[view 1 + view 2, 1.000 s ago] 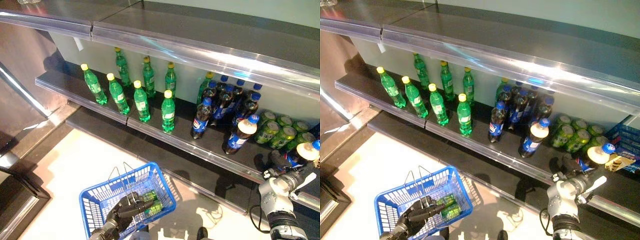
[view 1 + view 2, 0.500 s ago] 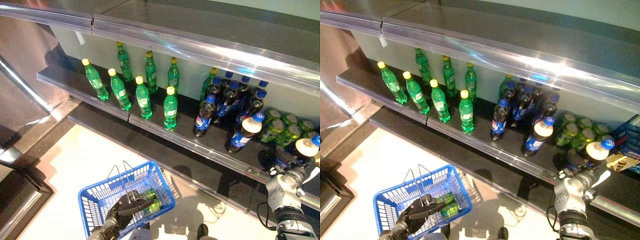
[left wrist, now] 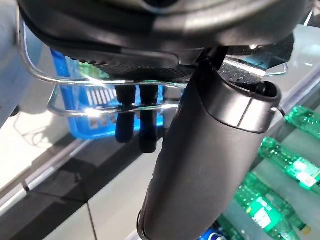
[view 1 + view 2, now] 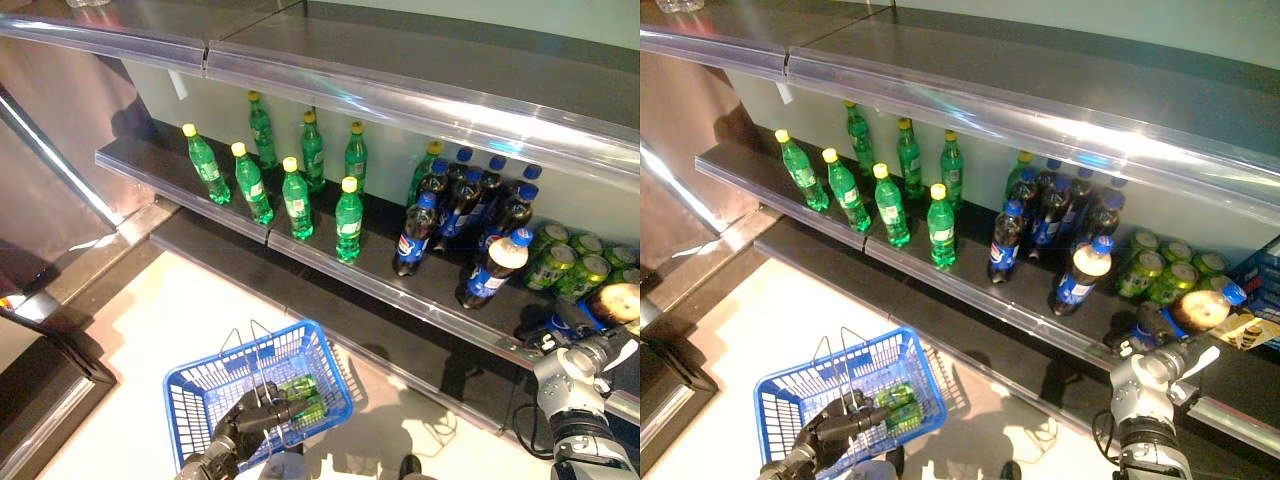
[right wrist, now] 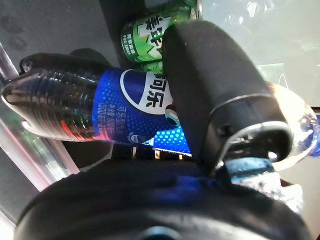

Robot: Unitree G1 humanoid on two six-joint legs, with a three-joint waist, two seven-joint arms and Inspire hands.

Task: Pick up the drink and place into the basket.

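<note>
Two hands are at work: the right hand [image 5: 215, 100] is still open around a dark cola bottle [image 5: 100, 110] with a blue label, thumb across its body, at the right end of the lower shelf [image 4: 400, 290], where the bottle [image 4: 1195, 312] leans over just in front of a cluster of green cans [image 4: 570, 265]. The left hand [image 4: 245, 425] is low at the near side, its fingers curled around the wire handles [image 3: 100, 87] of a blue basket [image 4: 200, 400] (two green cans [image 4: 300, 400] already lie inside it) above the pale floor [image 4: 160, 310]. On the shelf beyond, a group of upright dark cola bottles [image 4: 460, 205] stands left of the cans, one more [image 4: 492, 268] tilted near the shelf's front edge. Further left stand rows of green bottles with yellow caps [image 4: 295, 185]. An upper shelf [image 4: 420, 60] with a clear front rail overhangs them all.
</note>
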